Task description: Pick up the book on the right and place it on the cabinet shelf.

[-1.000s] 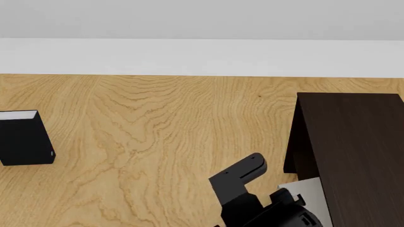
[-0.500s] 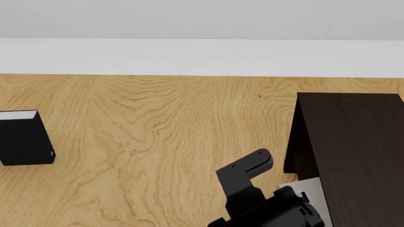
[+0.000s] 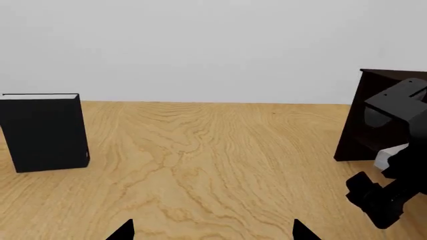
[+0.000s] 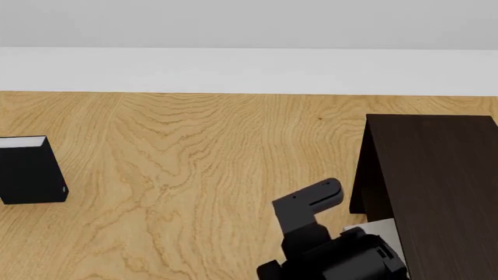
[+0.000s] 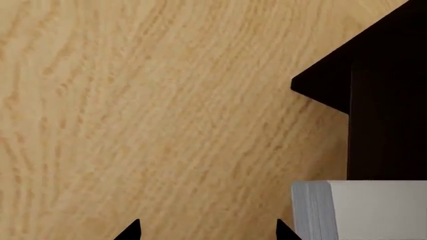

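Observation:
The light grey book [image 4: 379,228] with white page edges sits against the open left side of the dark brown cabinet [image 4: 435,175], mostly hidden by my right arm [image 4: 330,254]. In the right wrist view the book [image 5: 373,210] lies just beside my right gripper [image 5: 208,232], which is open and empty over bare wood, one fingertip [image 5: 283,231] close to the page edges. My left gripper [image 3: 212,232] is open and empty, low over the table, far from the book [image 3: 390,156]. The cabinet's inner shelf is too dark to make out.
A black book [image 4: 30,170] with white page edges stands at the table's far left, and it also shows in the left wrist view [image 3: 43,132]. The wooden table [image 4: 202,163] ends at a white wall behind. The cabinet [image 3: 373,115] rises at the right.
My right arm has moved a little right and forward toward the cabinet, covering more of the grey book. The books and cabinet have not moved.

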